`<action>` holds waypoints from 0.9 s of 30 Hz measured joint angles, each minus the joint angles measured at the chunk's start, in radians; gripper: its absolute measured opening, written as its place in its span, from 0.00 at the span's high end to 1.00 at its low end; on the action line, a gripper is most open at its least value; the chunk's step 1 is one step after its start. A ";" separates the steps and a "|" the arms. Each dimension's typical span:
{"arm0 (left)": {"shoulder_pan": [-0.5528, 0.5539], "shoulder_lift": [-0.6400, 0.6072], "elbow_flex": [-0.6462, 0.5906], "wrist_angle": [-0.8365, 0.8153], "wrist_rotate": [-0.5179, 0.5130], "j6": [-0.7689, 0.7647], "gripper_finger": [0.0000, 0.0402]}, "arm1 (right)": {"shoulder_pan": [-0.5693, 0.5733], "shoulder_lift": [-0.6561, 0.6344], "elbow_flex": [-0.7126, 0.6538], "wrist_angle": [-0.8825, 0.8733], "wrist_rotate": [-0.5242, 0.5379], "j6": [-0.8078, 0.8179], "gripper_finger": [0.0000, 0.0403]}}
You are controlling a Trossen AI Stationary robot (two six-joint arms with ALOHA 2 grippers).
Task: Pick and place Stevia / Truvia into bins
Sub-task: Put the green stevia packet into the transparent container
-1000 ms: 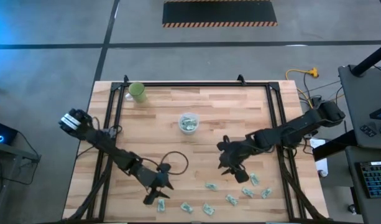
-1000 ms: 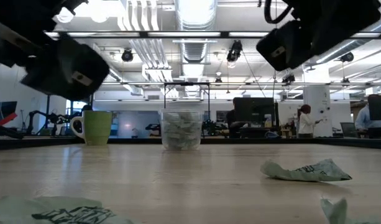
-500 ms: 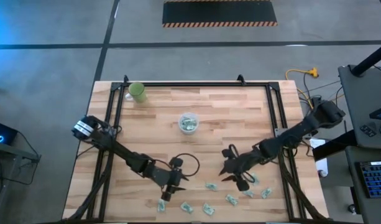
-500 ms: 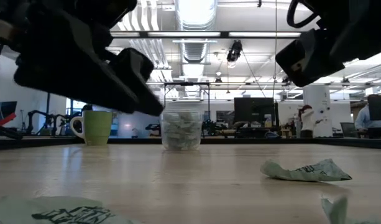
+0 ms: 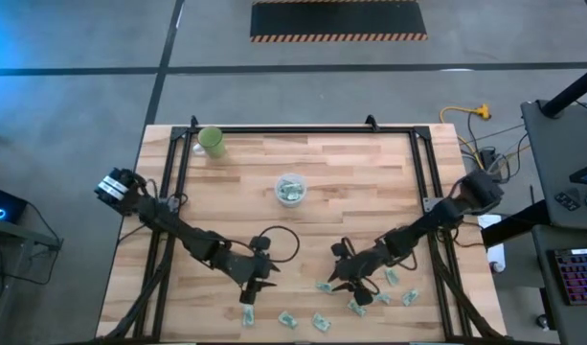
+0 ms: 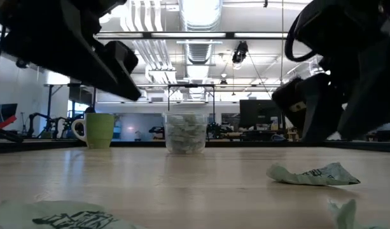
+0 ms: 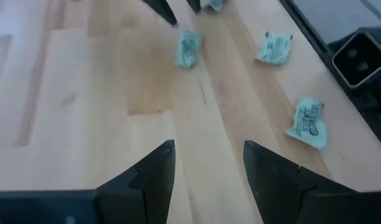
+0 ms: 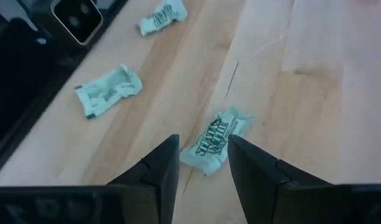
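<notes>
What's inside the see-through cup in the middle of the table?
The clear cup holds a pile of pale green and white packets. Its cloudy walls blur them, so their number cannot be told.

1. The packets are small, flat, pale green and white paper rectangles, a little crumpled, lying loose on the wood.
2. One packet [image 8: 216,142] lies flat and slanted just ahead of the right gripper [image 8: 202,149], in line with the gap between its parted jaws.
3. Two more [image 8: 107,91] lie farther ahead and off to one side of those jaws.
4. Three packets [image 7: 189,48] lie well ahead of the left gripper [image 7: 206,158], whose jaws stand apart over bare wood.
5. The clear cup [image 5: 291,189] stands upright with packets inside, well apart from both pairs of jaws.
</notes>
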 joint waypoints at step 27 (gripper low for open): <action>-0.003 -0.033 -0.041 -0.075 -0.049 -0.010 0.57 | 0.000 0.086 0.029 -0.023 0.075 -0.033 0.98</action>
